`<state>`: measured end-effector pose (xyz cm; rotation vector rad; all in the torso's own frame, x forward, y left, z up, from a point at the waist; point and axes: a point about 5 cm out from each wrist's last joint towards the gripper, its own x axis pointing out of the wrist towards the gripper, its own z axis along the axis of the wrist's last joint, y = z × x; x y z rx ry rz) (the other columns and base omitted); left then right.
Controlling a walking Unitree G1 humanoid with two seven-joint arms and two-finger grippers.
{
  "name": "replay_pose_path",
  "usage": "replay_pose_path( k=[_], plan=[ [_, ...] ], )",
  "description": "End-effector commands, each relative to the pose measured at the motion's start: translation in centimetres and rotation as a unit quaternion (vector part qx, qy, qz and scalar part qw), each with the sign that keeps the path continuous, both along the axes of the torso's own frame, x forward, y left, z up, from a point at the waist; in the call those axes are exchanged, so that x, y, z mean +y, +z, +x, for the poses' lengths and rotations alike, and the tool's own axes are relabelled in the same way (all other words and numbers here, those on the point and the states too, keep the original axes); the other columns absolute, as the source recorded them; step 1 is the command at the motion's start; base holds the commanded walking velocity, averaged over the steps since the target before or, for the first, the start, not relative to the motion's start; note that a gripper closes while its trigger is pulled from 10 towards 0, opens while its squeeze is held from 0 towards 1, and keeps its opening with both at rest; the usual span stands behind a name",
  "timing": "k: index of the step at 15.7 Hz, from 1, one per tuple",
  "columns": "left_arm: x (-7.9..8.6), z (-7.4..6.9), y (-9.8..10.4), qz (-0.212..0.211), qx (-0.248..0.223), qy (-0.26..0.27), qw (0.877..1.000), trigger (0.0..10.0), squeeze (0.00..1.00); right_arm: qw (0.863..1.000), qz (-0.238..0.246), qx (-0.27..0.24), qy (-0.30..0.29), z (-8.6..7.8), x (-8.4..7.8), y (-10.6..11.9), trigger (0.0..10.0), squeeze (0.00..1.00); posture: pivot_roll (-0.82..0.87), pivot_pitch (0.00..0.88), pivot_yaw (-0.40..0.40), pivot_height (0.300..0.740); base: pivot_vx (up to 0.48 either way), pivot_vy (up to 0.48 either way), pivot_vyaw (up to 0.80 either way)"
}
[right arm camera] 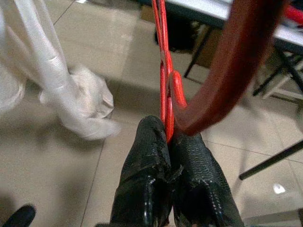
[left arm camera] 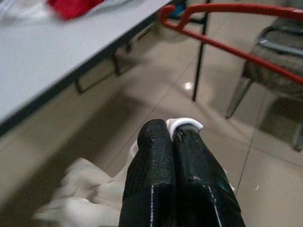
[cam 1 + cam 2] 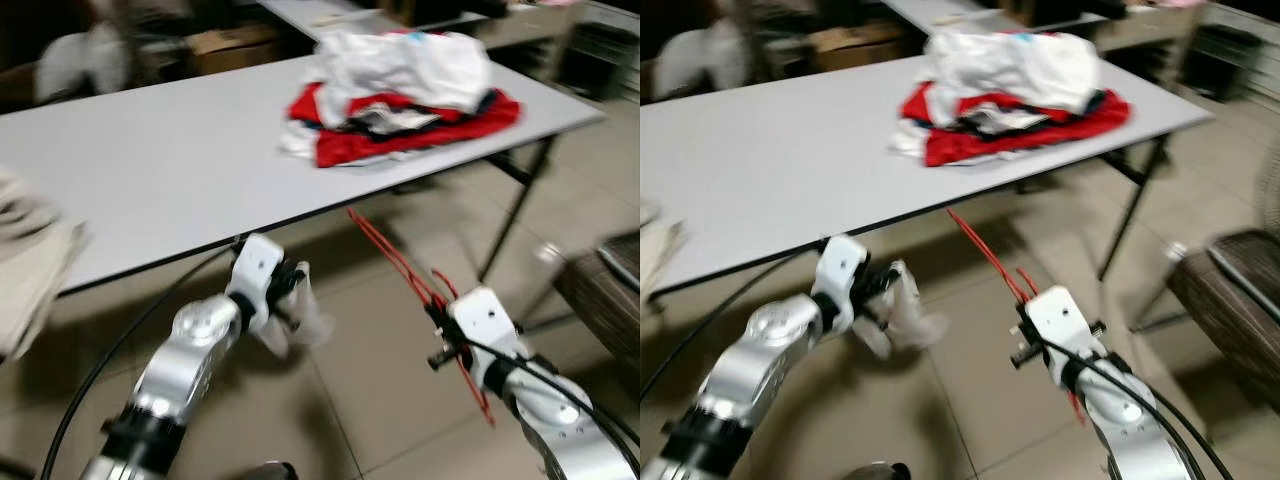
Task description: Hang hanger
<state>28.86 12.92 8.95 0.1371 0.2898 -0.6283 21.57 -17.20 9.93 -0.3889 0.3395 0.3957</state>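
Right wrist view: right gripper clamped on red hanger.
Left gripper: pinching white garment.
Progress: hanger unhung; no rail visible.

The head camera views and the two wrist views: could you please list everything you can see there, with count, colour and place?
Tables: two, one behind the other; the nearer with pale grey top, dark legs, ahead of the robot.
Clothes pile: one heap, red and white, on the table's far right part.
Beige fabric: one, at the table's left edge.
Cardboard box: one, brown, behind the table.
Dark chair: one, on the floor at right.
Floor: beige tiles.
Hanger: one, red, held below the table edge.
White cloth: one, held, hanging down.
Left gripper: black fingers shut on the white cloth.
Right gripper: black fingers shut on the hanger.
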Motion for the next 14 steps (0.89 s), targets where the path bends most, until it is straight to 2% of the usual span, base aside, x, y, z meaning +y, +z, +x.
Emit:
replay_pose_path(
  k=[1,5,6,7,8,9,11,12,14],
  plan=[
    [-0.1,-0.5,0.1,0.008,0.000,-0.008,1.000,0.0,0.00,1.000,-0.011,-0.001,0.001,-0.1,-0.5,0.4,10.0,0.00,-0.12,0.000,0.037,0.740,0.000,0.000,0.80],
    [-0.1,-2.9,-1.5,0.024,0.044,-0.004,0.999,0.0,0.00,0.998,-0.024,0.056,0.032,-1.8,-0.9,-0.4,10.0,0.00,-0.12,0.000,0.013,0.740,0.000,0.000,0.80],
    [-0.2,-3.2,-1.6,0.019,0.038,0.005,0.999,1.0,0.00,0.997,-0.019,0.071,0.027,-2.2,-1.2,-0.7,10.0,0.00,-0.12,0.016,0.003,0.740,0.000,0.000,0.80],
    [-0.1,-3.3,-1.5,0.019,0.028,0.014,0.999,4.8,0.00,0.996,-0.015,0.081,0.022,-2.4,-1.4,-0.9,10.0,0.00,-0.12,0.025,-0.002,0.740,0.000,0.000,0.80],
    [-0.1,-3.3,-1.4,0.021,0.025,0.018,0.999,10.0,0.00,0.996,-0.010,0.086,0.017,-2.4,-1.5,-1.1,10.0,0.00,-0.12,0.026,-0.001,0.740,0.000,0.000,0.80],
    [0.0,-3.1,-1.1,0.025,0.015,0.024,0.999,10.0,0.00,0.996,0.005,0.094,-0.006,-2.3,-1.8,-1.3,10.0,0.00,-0.12,0.022,0.003,0.740,0.000,0.000,0.80],
    [0.2,-2.4,-0.9,0.026,0.008,0.038,0.999,10.0,0.00,0.988,0.055,0.126,-0.074,-2.0,-2.4,-2.4,10.0,0.00,-0.12,0.000,0.015,0.740,0.000,0.000,0.00],
    [0.2,-1.8,-0.5,0.031,-0.004,0.039,0.999,10.0,0.00,0.986,0.071,0.123,-0.092,-1.5,-2.6,-2.8,10.0,0.00,-0.12,0.000,0.020,0.740,0.000,0.000,0.00],
    [0.5,-1.0,-0.3,0.040,-0.007,0.047,0.998,10.0,0.00,0.987,0.084,0.107,-0.085,-0.8,-2.2,-2.7,10.0,0.00,-0.12,0.000,0.031,0.740,0.000,0.000,0.00]
  ],
)
